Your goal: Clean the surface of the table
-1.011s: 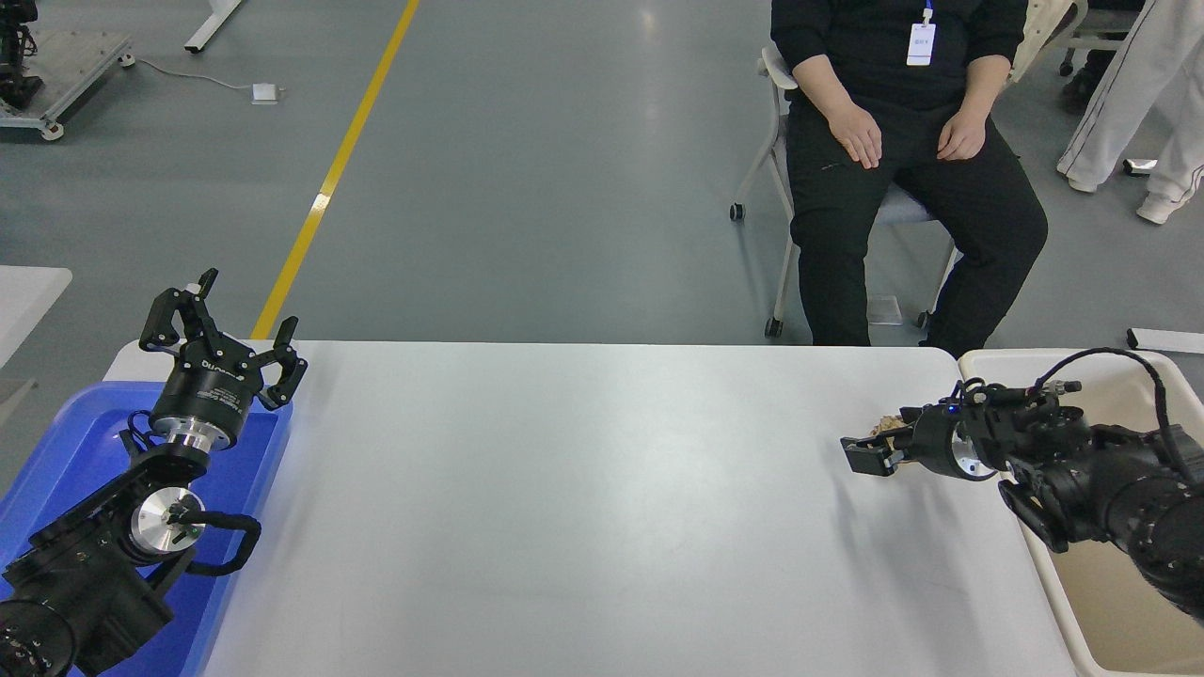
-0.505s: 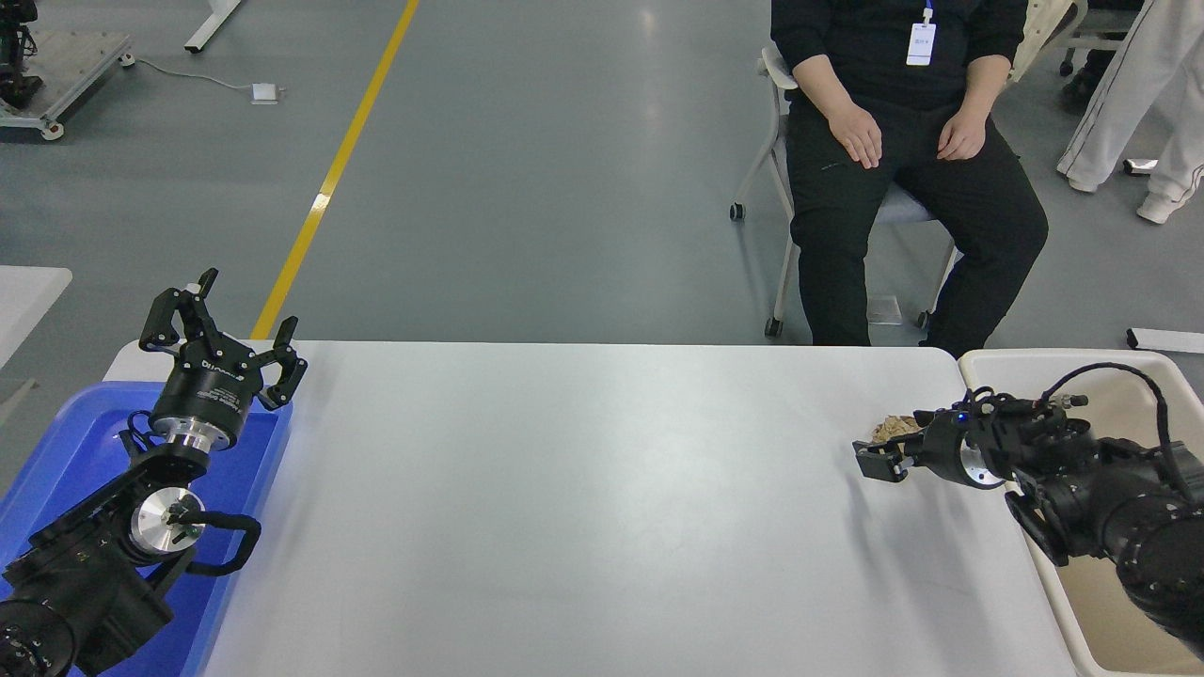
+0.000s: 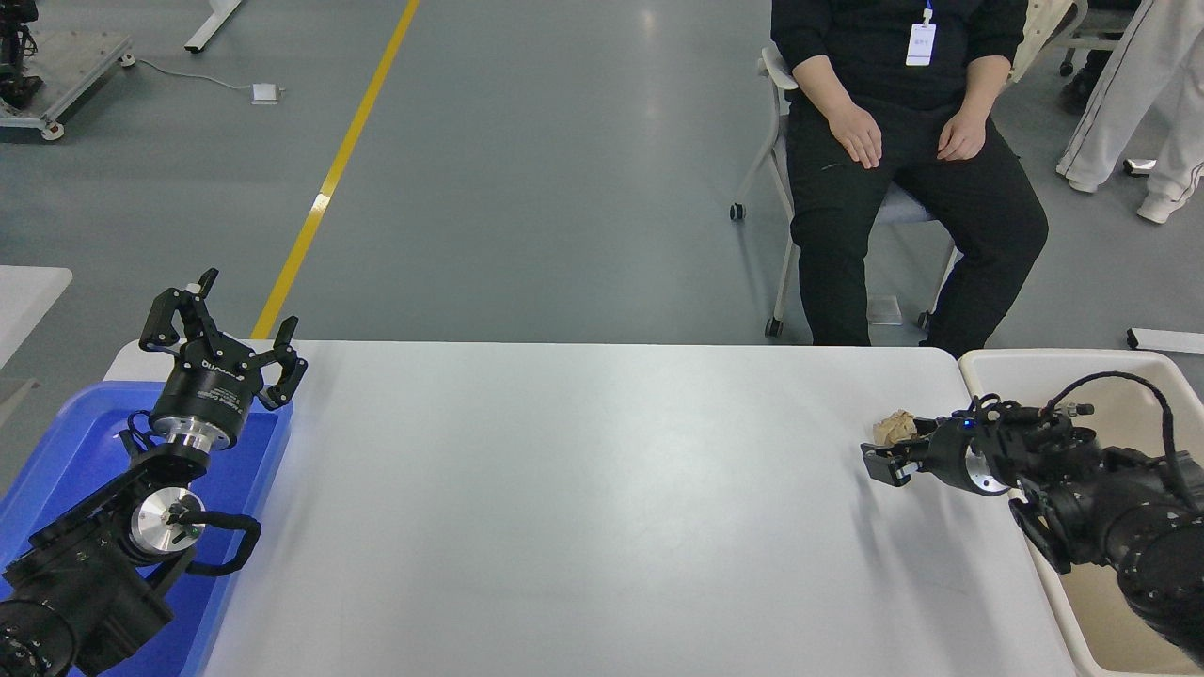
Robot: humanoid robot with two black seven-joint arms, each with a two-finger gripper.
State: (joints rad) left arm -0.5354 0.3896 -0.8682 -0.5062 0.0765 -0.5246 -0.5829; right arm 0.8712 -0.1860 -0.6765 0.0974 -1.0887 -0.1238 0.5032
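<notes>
Right gripper (image 3: 886,458) low over table surface (image 3: 583,489) near right end, beside crumpled scrap (image 3: 894,427), no gap visible. Can't tell you its finger state. Risk: your sweep nudges scrap off far edge, missing beige bin (image 3: 1110,621). Left gripper (image 3: 222,327) spread wide over blue tray (image 3: 85,423).

- Right gripper (image 3: 889,459): seen side-on; the gap between its fingers is not resolvable.
- Crumpled tan scrap (image 3: 894,427): right next to that gripper; contact unclear; material too small to identify.
- Beige bin (image 3: 997,369): cut by right and bottom edges; interior largely covered by the right arm.
- Blue tray (image 3: 85,423): cut at left and bottom; partly under the left arm.
- Seated person (image 3: 903,141): cut off by the top edge.
</notes>
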